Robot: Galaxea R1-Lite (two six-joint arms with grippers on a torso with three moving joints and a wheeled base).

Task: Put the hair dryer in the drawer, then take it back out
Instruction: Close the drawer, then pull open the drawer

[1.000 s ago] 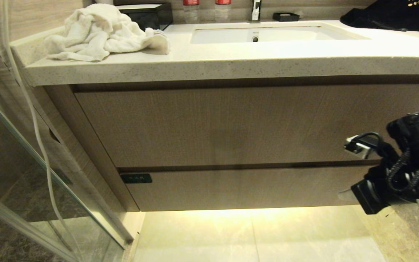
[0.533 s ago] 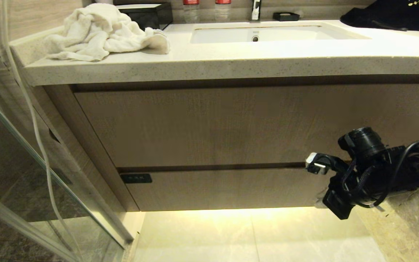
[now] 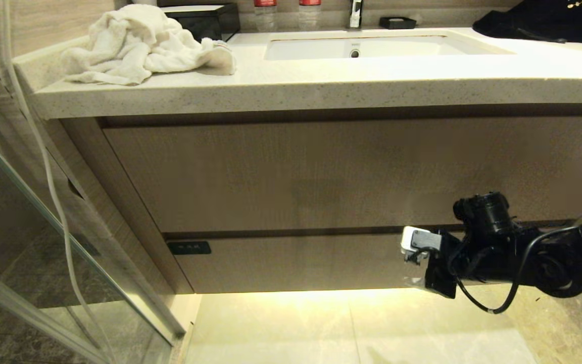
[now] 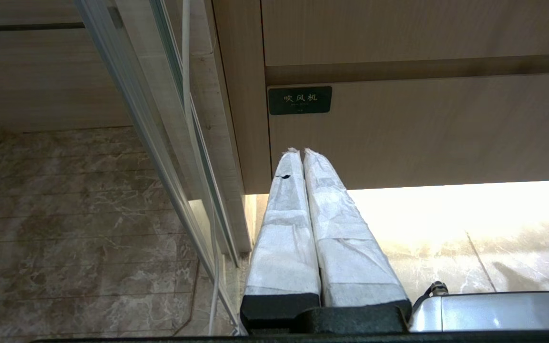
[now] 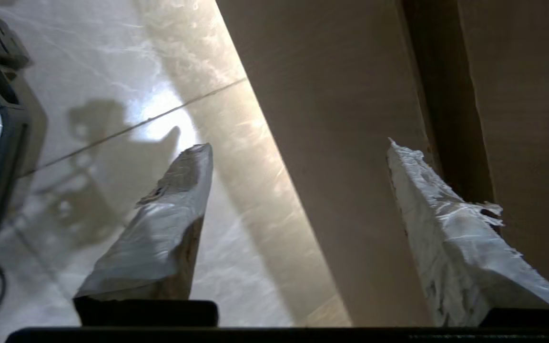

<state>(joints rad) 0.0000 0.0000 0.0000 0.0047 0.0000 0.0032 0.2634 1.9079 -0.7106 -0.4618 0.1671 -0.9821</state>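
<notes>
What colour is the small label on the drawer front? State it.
Dark green, with pale lettering, on the label at the left end of the light-brown wood-grain drawer; clearest in the left wrist view.

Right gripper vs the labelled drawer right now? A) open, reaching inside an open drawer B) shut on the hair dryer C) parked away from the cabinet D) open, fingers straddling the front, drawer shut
D: in the right wrist view the right gripper is open, its fingers either side of the drawer front, which sits flush and shut in the head view.
</notes>
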